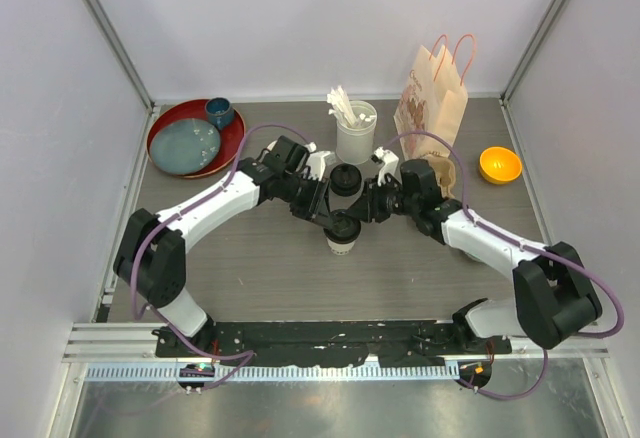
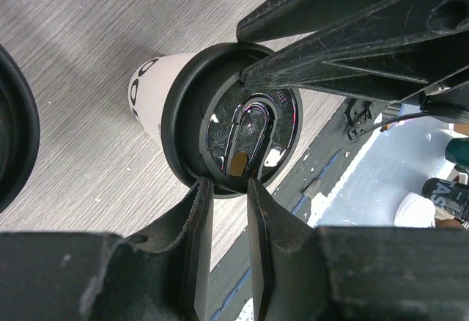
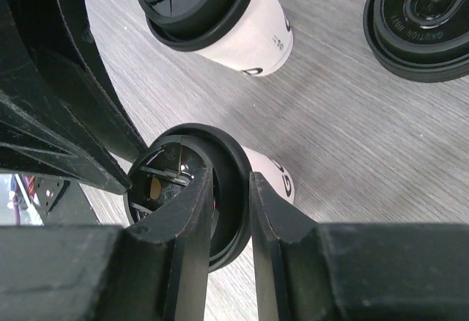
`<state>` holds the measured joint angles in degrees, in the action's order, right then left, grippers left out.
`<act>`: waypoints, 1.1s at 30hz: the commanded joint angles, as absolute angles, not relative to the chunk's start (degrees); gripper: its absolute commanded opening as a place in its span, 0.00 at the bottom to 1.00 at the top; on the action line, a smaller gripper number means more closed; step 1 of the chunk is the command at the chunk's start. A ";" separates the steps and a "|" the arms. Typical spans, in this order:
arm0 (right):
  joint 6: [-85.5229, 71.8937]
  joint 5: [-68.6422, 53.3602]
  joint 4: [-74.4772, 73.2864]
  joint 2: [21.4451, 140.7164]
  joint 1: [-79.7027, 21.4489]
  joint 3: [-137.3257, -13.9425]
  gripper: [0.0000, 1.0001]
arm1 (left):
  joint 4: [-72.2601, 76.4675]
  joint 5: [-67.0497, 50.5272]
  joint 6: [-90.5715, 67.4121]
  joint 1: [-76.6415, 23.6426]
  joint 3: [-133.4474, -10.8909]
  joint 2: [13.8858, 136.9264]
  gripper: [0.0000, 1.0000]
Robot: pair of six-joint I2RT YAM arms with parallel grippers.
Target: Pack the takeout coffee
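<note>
Both arms meet over the middle of the counter point(image 1: 400, 278), so there is little slack there. The cup point(image 1: 341, 246) stands upright at the centre, its black lid point(image 2: 253, 127) sitting on top. The right end effector point(image 3: 231, 178) is closed down narrow across the lid's rim, one finger inside it and one outside. The left end effector point(image 2: 229, 185) comes from the opposite side, its fingers narrow with their tips at the rim. I cannot tell whether they clamp anything. Just beside, a second cup point(image 3: 256, 31) stands with its own black lid on. It is hidden under the left arm from above. Another black lid point(image 1: 345, 180) sits just beyond the centre cup toward the far edge, and I cannot tell whether a cup is under it. Behind that, at the middle of the far edge, stands a white tub of sticks point(image 1: 355, 143). A paper bag point(image 1: 435, 103) stands upright to its right. A red plate point(image 1: 240, 138) carrying blue dishes fills the far left corner. An orange bowl point(image 1: 499, 164) sits near the right edge, well apart from the arms. From the centre cup to the mounting rail point(image 1: 330, 336) at the near edge, bare grey wood grain shows between the two arms. Pale walls point(image 1: 300, 18) with metal posts close in the far, left and right sides.
</note>
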<state>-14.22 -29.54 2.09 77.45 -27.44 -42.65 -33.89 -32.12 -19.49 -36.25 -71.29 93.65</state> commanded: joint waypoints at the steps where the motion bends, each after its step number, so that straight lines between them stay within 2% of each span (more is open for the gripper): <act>1: -18.54 -27.34 -1.59 77.44 -28.74 -34.29 0.07 | -33.57 -28.13 -18.02 -36.91 -68.03 97.29 0.26; 7: -20.83 -26.19 1.30 75.41 -28.74 -29.71 0.05 | -33.40 -27.60 -17.58 -36.91 -66.89 98.17 0.25; 12: -20.83 -26.10 0.44 75.24 -28.74 -31.19 0.05 | -34.45 -27.69 -17.23 -36.91 -68.90 98.00 0.24; 18: -19.16 -26.45 -4.82 74.36 -28.91 -36.64 0.16 | -34.89 -29.87 -16.44 -36.91 -72.68 94.49 0.27; 22: -19.25 -27.51 -6.41 73.65 -28.92 -39.54 0.32 | -34.98 -31.73 -16.26 -36.74 -74.18 93.87 0.29; 25: -18.72 -27.16 -8.52 73.13 -29.09 -42.18 0.36 | -35.42 -31.73 -16.00 -36.56 -75.14 93.69 0.31; 33: -15.38 -25.66 -15.02 73.12 -29.09 -48.24 0.40 | -36.56 -32.08 -16.08 -35.68 -77.69 92.73 0.33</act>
